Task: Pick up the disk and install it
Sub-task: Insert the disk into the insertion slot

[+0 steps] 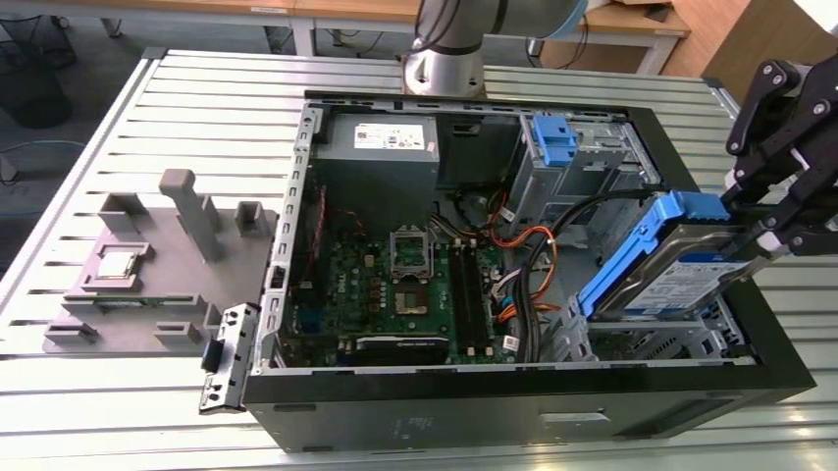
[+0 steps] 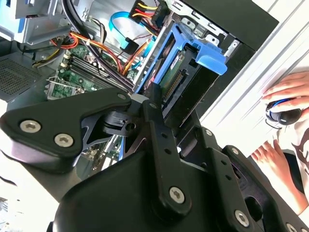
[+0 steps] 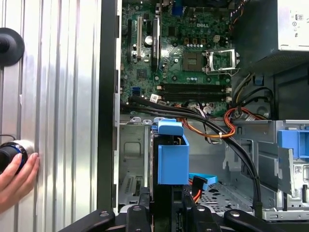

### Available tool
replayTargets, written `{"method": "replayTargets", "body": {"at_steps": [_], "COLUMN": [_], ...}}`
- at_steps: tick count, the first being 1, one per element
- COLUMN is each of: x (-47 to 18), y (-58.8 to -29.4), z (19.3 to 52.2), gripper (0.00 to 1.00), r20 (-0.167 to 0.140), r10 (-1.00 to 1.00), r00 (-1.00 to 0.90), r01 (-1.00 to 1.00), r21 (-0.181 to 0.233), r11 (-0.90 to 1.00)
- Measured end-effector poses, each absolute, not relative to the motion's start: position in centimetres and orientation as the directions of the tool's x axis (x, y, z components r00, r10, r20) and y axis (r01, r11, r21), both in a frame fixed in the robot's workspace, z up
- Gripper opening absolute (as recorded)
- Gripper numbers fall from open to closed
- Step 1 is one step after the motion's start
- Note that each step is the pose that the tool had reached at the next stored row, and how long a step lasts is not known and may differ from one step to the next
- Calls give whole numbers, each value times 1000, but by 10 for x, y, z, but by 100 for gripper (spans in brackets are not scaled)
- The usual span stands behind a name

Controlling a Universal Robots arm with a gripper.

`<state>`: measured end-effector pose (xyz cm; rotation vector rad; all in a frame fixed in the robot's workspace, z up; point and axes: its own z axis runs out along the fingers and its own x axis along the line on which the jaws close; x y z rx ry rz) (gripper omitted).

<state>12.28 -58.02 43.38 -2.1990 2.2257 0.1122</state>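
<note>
The disk (image 1: 668, 280) is a silver-grey drive with a white-and-blue label in a bright blue carrier. It hangs tilted over the metal drive bay (image 1: 654, 343) at the front corner of the open computer case (image 1: 524, 412), on the exterior view's right. Its lower end dips into the bay. My gripper (image 1: 759, 235) is shut on its upper end. Both wrist views look along my fingers onto the blue carrier (image 2: 193, 53) (image 3: 172, 162) and its end tab (image 3: 166, 127). My gripper (image 3: 161, 205) straddles the carrier's near end.
An upright blue bracket (image 1: 555, 140) (image 3: 292, 140) stands on the rear drive cage. Black and orange cables (image 1: 537, 245) run beside the bay over the motherboard (image 1: 392, 285). A grey fixture (image 1: 144, 265) sits outside the case. A person's hand (image 3: 14, 179) rests on the slatted table.
</note>
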Motion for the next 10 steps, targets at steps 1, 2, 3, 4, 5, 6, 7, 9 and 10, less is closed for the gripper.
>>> {"method": "replayTargets", "body": {"at_steps": [1, 2, 3, 4, 5, 6, 7, 9, 10], "x": [123, 123, 123, 123, 123, 123, 123, 123, 123], "y": [-580, -580, -581, -581, -581, -581, -581, -581, -582], "z": [432, 430, 428, 427, 425, 423, 421, 417, 416], "gripper": [35, 35, 35, 35, 35, 35, 35, 35, 35], "r20": [-58, -58, -58, -58, -58, -58, -58, -58, -58], "r10": [-998, -998, -998, -998, -998, -998, -998, -998, -998], "r00": [-13, -13, -13, -13, -13, -13, -13, -13, -13], "r01": [-999, -999, -999, -999, -999, -999, -999, -999, -999], "r21": [43, 43, 43, 43, 43, 43, 43, 43, 43], "r11": [11, 11, 11, 11, 11, 11, 11, 11, 11]}}
